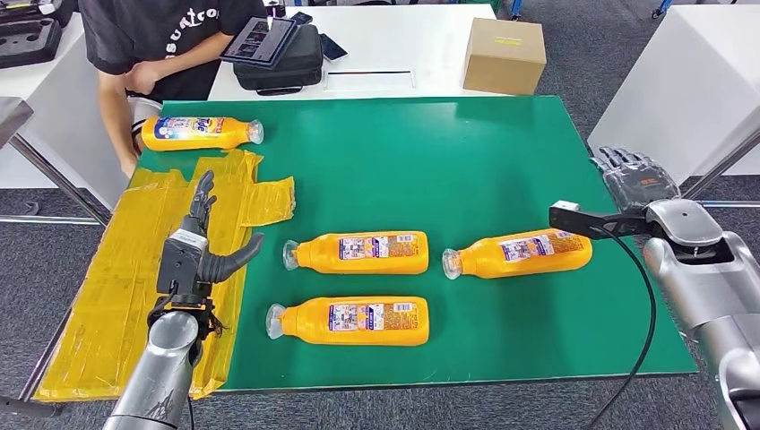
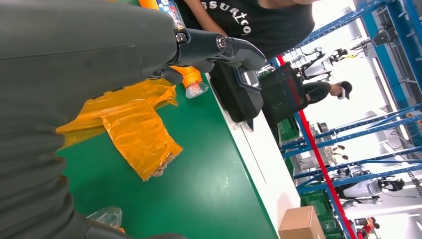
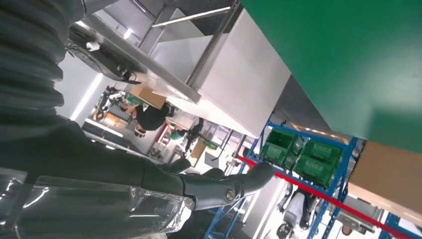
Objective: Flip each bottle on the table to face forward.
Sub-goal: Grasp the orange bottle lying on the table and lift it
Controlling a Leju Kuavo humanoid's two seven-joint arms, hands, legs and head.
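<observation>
1. Left hand [image 1: 199, 240], lower left of the head view: fingers spread wide, holding nothing, poised over the yellow tape patch [image 1: 134, 269] at the worktop's [image 1: 502, 152] left edge.
2. Right hand [image 1: 638, 179], right edge of the head view: off the worktop's right side, fingers loosely apart as far as can be told, nothing in it; clear plastic shows against it in the right wrist view.
3. Nearest bottle [image 1: 351, 321], lower centre: lying flat, label up, cap to the left. Likely first pick for the left hand.
4. Middle bottle [image 1: 358, 253], centre, just beyond item 3: flat, cap left, label up.
5. Right bottle [image 1: 520, 253], centre right: flat, slightly slanted, cap left; nearest the right hand.
6. Far bottle [image 1: 199, 133], upper left: flat, cap to the right, beside a person's arm [image 1: 116, 116].
7. Handling advice: grasp each bottle across its broad middle, clear of the label edge and neighbours; roll it gently, since the rounded body will probably slip.
</observation>
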